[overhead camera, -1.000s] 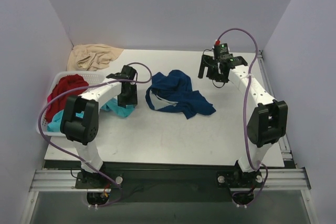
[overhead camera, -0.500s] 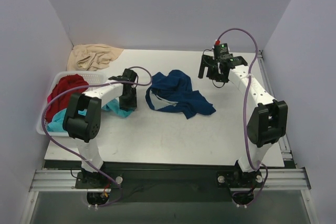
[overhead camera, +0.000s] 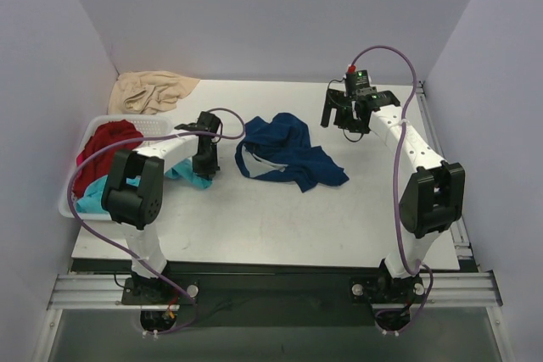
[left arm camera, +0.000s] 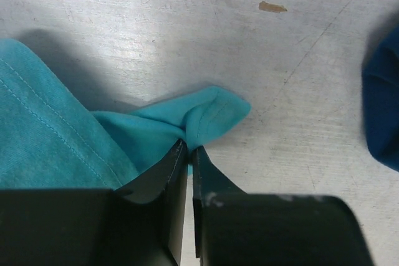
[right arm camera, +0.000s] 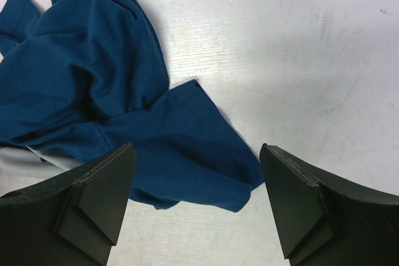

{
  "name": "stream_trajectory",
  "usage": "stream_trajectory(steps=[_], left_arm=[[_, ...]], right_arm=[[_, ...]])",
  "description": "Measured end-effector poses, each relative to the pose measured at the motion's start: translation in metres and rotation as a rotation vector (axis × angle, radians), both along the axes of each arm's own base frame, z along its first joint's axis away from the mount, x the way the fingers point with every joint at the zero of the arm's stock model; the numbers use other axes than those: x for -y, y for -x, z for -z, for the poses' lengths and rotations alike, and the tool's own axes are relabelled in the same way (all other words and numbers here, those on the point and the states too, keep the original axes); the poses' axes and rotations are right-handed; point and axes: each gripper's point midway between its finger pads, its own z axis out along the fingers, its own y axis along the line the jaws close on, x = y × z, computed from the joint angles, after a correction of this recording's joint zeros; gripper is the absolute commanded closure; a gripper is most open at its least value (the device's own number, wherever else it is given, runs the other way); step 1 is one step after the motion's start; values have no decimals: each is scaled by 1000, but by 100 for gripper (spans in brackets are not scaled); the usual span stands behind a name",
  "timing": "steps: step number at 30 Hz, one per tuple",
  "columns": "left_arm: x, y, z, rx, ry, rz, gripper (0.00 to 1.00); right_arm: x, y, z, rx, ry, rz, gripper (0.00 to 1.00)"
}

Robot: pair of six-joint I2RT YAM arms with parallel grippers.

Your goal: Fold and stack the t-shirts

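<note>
The table [left arm camera: 112,4] is white, hard and matt, with fine scratches and scuffs. The teal shirt [left arm camera: 50,123] is soft cloth with neat rows of stitches near its edge. The blue shirt [right arm camera: 81,73] is soft, matt cloth, all crumpled. The red shirt [overhead camera: 106,143] and the tan cloth [overhead camera: 153,91] look soft too. The basket [overhead camera: 157,125] is white plastic. The left gripper [left arm camera: 189,149] and right gripper [right arm camera: 198,149] are black plastic, smooth and a little shiny. The rail [overhead camera: 271,291] is bare metal.

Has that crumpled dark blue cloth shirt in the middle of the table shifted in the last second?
No. The crumpled dark blue cloth shirt lies where it was, with the same gap to the far edge of the white table.
</note>
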Motion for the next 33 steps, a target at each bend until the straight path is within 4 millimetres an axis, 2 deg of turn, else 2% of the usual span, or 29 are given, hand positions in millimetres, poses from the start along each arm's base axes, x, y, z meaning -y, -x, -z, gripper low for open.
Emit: stream_trajectory(steps=[4,7,10,13,17,20,22,25,29,33], left_arm=[[-1,0,0,0,-2,9,100],[-3,0,-5,5,-13,17,100],[-7,-5,-24,41,-27,14,100],[-14,-22,-65,142,-45,2,100],[-34,-53,-146,357,-65,-46,100],[-70,-61,-201,492,-99,-133,100],[-103,-58,-232,564,-154,-210,100],[-143,-46,-265,632,-244,-311,100],[-177,-25,-295,690,-358,-394,100],[-205,-4,-317,722,-461,-474,100]], right_arm=[[0,0,0,0,0,1,18],[0,0,0,0,0,0,18],[0,0,0,0,0,1,18],[0,0,0,0,0,0,18],[0,0,0,0,-1,0,19],[0,0,0,0,-2,-1,19],[-1,0,-1,1,-4,-3,19],[-3,-1,-3,6,-12,-7,19],[-5,-5,-11,24,-24,-14,19],[-8,-7,-16,33,-35,-23,19]])
